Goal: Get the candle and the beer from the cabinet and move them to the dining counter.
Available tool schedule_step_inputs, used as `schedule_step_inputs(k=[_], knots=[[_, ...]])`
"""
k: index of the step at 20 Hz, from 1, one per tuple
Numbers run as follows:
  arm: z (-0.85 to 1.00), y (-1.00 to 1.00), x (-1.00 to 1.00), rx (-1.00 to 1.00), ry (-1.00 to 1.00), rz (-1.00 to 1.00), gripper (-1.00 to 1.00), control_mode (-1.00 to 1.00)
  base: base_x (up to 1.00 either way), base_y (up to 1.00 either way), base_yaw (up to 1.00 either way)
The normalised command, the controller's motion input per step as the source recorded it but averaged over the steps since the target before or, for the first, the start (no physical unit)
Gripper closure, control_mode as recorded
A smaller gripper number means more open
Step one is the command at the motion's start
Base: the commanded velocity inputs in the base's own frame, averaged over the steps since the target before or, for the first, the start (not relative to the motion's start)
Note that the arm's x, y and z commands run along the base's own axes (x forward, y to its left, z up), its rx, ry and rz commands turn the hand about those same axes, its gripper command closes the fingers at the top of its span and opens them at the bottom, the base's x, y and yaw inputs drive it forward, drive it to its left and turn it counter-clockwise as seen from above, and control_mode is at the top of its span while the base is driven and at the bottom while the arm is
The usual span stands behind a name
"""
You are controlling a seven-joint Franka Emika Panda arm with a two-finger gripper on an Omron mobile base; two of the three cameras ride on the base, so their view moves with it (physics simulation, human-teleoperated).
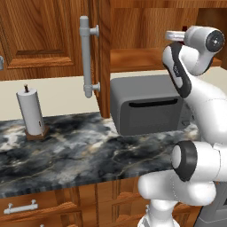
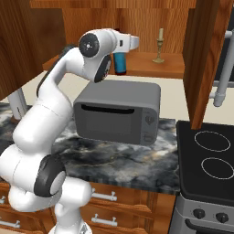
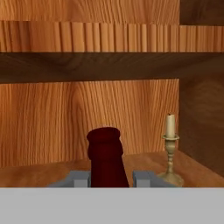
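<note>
Claw [image 3: 111, 178] fingers are seen on either side of the beer [image 3: 106, 157] in the hand view, pressed close against its dark red neck — the bottle is gripped. It is held upright just in front of the wooden shelf of the open cabinet [image 2: 151, 23]. In the right base view the blue label of the beer [image 2: 120, 64] is seen just below the white hand, in front of the middle of the shelf.

The candle [image 3: 170, 151] is stood on the shelf, to the right of the bottle and a little farther back. It is not touched by anything. A short cream stick is held in its small gold holder with a round foot. In the right base view the candle [image 2: 158, 45] is seen near the right side of the shelf, well apart from the bottle.

Under the cabinet a grey microwave [image 2: 119, 114] is set on the marbled bench [image 1: 66, 150]. A paper towel roll [image 1: 30, 111] is stood on the bench to the left — upright on a small wooden base. A cabinet door [image 1: 48, 35] with a long grey handle [image 1: 86, 55] is swung open beside it. A black stove [image 2: 208, 160] with two round rings is placed at the right end of the bench. Wooden drawers [image 2: 114, 205] with short handles are set below.
</note>
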Motion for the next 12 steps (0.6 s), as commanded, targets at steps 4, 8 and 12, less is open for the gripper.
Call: schedule_step_inputs(k=[4, 8, 12], knots=[[0.00, 0.01, -1.00, 0.01, 0.00, -0.01, 1.00, -1.00, 0.00, 0.00, 0.00], [0.00, 0.19, -0.99, 0.01, 0.05, 0.00, 1.00, -1.00, 0.00, 0.00, 0.00], [0.00, 0.28, -1.00, 0.01, 0.06, 0.00, 1.00, -1.00, 0.00, 0.00, 0.00]])
